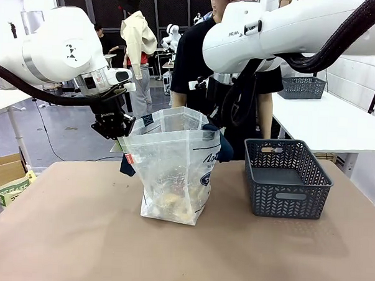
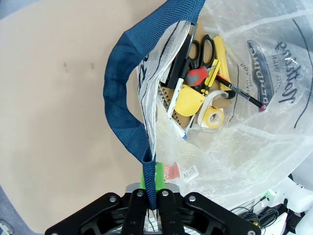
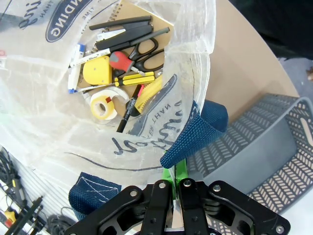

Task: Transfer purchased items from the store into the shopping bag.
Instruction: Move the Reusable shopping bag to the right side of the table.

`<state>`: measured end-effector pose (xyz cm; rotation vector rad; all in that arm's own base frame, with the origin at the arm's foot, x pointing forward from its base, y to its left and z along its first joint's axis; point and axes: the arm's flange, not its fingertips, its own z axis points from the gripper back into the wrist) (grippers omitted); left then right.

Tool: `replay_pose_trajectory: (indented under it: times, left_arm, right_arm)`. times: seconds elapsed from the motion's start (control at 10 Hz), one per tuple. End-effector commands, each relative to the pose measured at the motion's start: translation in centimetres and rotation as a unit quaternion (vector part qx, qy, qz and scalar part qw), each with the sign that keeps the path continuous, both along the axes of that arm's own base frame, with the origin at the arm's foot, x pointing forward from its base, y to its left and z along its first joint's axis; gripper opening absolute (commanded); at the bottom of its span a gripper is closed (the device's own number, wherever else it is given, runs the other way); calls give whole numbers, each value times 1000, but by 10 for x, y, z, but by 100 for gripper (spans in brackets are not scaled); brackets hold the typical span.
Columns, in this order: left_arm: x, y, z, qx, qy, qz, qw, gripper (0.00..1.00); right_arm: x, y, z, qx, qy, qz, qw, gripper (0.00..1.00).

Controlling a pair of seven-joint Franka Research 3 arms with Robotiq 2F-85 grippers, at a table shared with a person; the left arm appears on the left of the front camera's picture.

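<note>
Shopping bag (image 1: 174,171): judged limp, light, slippery; held best by navy handles (image 2: 117,98), clamped inside left gripper (image 2: 150,195) and right gripper (image 3: 174,185).

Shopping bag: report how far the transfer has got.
Done: the purchased items, among them scissors and a tape roll, lie at the bottom of the shopping bag, and the basket shows a bare floor. In hand: the left gripper and the right gripper are each shut on a navy handle, holding the bag up. Left: probably only letting the handles go.
</note>
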<state>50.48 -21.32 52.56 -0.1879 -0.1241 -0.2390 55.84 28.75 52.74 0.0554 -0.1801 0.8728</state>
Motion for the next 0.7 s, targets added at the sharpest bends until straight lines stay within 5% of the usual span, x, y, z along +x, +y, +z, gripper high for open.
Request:
replay_pose_trajectory:
  times: [0.0,0.6]
  left_arm:
    - [1,1,0,0,0,2,1000,0]
    - [1,1,0,0,0,2,1000,0]
  right_arm:
    - [0,-2,-2,-2,1,-1,1000,0]
    - [0,-2,-2,-2,1,-1,1000,0]
